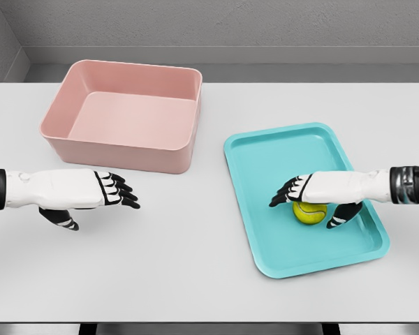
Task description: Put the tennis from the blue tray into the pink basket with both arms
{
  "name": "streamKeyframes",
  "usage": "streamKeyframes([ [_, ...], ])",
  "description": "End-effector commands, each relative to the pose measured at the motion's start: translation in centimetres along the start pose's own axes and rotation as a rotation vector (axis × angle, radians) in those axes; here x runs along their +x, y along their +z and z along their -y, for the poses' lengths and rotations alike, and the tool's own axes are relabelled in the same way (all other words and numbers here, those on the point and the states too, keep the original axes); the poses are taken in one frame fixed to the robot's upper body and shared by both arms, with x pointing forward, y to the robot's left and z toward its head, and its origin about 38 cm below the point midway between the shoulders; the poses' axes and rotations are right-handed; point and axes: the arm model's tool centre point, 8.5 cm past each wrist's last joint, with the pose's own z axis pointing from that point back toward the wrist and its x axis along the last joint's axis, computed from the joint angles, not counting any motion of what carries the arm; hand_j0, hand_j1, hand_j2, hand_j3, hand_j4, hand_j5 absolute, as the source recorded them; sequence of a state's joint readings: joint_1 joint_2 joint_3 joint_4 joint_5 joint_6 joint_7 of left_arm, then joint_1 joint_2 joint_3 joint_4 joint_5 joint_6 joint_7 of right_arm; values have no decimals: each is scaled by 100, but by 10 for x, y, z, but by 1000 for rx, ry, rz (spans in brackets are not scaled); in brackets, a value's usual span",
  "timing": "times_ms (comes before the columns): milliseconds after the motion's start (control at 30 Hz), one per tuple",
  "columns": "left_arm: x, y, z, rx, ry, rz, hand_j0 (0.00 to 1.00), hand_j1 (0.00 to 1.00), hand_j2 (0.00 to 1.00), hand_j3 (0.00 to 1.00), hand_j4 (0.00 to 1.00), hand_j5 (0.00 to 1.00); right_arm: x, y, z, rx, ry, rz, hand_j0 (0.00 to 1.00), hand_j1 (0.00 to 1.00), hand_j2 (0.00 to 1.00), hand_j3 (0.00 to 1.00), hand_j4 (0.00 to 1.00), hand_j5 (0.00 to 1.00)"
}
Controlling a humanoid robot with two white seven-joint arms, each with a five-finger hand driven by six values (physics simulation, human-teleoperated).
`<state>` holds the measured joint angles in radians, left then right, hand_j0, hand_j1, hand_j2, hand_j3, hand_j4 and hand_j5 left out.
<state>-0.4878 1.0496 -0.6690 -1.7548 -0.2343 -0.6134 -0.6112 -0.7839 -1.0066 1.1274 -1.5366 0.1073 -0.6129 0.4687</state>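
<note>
A yellow-green tennis ball [309,213] lies in the blue tray [265,157] at the right of the table. My right hand [309,198] hovers over the ball with fingers extended and the thumb [339,219] down beside it, not closed around it. The pink basket [126,118] stands at the back left, with nothing inside. My left hand [105,199] hangs over the table in front of the basket, fingers spread and holding nothing.
The white table [188,258] ends at a front edge near the bottom of the view. A grey wall runs behind it.
</note>
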Motion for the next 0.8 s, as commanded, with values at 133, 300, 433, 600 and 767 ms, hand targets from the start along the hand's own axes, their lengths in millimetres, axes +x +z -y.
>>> streamKeyframes([
  [133,0,0,0,3,5,0,100,100,100,100,100,100,-2,0,0,-2,-5,-4,100,100,100,100,100,100],
  [300,0,0,0,3,5,0,100,100,100,100,100,100,-1,-1,-1,0,-4,-3,94,94,94,94,94,94],
  [433,0,0,0,3,5,0,100,100,100,100,100,100,-2,-1,-1,3,-4,-5,89,89,89,89,89,89],
  [600,0,0,0,3,5,0,100,100,100,100,100,100,-1,-3,-6,15,-9,0,86,86,86,86,86,86],
  [767,0,0,0,3,5,0,100,100,100,100,100,100,-5,-1,-7,16,-15,-12,80,80,80,80,80,80],
])
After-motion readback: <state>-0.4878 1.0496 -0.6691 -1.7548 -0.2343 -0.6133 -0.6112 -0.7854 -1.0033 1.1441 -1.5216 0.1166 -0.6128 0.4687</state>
